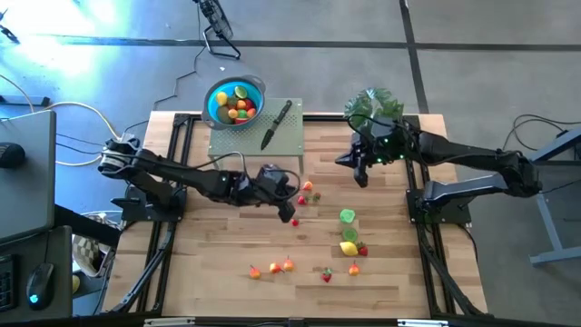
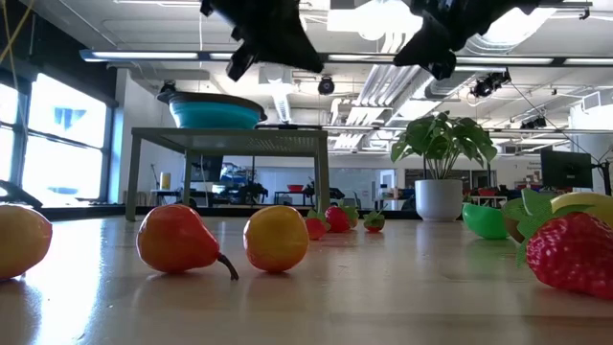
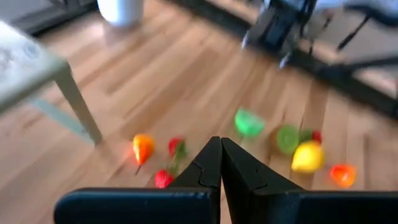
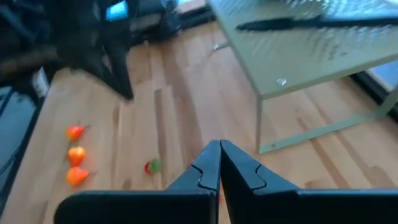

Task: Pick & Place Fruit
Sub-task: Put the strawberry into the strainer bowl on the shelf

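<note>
High view, fruit: scattered toy fruit (image 1: 348, 247) lie on the wooden table (image 1: 227, 245) in front of the arms; more sit in the blue bowl (image 1: 218, 95) on the small grey stand (image 1: 272, 141), beside a knife (image 1: 277, 124).
High view, left gripper (image 1: 289, 214): over mid-table, just beside a few red pieces, carrying nothing.
High view, right gripper (image 1: 361, 177): raised near the potted plant (image 1: 372, 104), well apart from the fruit.
Low view, handling: a pear (image 2: 177, 240) and an orange ball (image 2: 276, 240) look smooth, rigid, light and likely to roll or squirt out; a strawberry (image 2: 575, 251) has a bumpier skin.
Left wrist view: fingers (image 3: 205, 171) pressed together, empty, above a green half (image 3: 250, 122) and a lemon (image 3: 308, 157).
Right wrist view: fingers (image 4: 208, 168) pinched closed, empty.
Where to grip: across each piece's widest middle, from above; judged, halves sit steadier flat side down.
</note>
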`<state>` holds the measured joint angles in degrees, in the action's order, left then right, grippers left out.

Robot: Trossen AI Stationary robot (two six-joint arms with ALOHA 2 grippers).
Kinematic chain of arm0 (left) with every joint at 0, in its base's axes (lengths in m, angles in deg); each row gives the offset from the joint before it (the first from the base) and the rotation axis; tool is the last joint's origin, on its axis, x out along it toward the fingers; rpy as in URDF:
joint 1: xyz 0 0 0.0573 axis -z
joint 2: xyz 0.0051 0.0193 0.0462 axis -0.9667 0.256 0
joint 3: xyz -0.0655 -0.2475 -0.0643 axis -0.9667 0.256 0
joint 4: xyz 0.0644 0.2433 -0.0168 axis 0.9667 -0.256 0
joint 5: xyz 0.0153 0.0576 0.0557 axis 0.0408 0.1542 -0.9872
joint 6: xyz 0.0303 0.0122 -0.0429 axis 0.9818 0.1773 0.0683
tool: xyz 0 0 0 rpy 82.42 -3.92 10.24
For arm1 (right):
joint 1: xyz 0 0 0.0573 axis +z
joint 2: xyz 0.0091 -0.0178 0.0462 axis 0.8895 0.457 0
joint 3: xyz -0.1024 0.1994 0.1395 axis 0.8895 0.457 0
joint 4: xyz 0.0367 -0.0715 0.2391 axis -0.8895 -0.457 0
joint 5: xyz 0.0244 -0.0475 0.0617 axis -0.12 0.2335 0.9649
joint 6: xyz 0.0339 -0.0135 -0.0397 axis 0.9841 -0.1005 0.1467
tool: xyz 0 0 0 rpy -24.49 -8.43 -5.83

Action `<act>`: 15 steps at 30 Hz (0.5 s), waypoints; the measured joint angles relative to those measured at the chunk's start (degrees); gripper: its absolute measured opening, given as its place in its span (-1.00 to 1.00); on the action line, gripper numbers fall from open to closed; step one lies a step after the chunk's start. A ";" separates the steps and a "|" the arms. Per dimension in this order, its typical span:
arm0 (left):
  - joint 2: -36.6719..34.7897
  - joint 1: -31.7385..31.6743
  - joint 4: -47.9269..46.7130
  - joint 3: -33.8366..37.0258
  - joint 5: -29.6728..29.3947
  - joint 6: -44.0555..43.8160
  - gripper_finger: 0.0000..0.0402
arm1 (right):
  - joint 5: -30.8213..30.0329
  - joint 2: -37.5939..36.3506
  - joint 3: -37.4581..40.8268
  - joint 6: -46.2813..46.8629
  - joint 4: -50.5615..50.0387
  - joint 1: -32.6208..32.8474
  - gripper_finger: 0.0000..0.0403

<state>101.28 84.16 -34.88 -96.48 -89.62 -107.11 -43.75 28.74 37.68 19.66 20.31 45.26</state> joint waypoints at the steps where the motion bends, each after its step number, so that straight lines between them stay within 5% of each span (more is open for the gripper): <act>1: 0.24 0.20 -1.23 0.09 0.38 -0.02 -0.99 | -1.35 0.00 0.00 1.00 0.84 0.47 -0.99; 11: 0.24 0.42 -7.26 0.15 -0.25 -7.25 -0.99 | -8.23 0.00 0.00 5.29 4.12 3.11 -0.99; 15: 0.24 0.42 -11.37 0.15 -0.21 -20.27 -0.99 | -8.36 0.00 0.00 7.41 3.96 3.85 -0.99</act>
<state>101.52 84.58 -46.25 -96.33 -89.83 -127.38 -52.11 28.74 37.68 27.07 24.27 49.11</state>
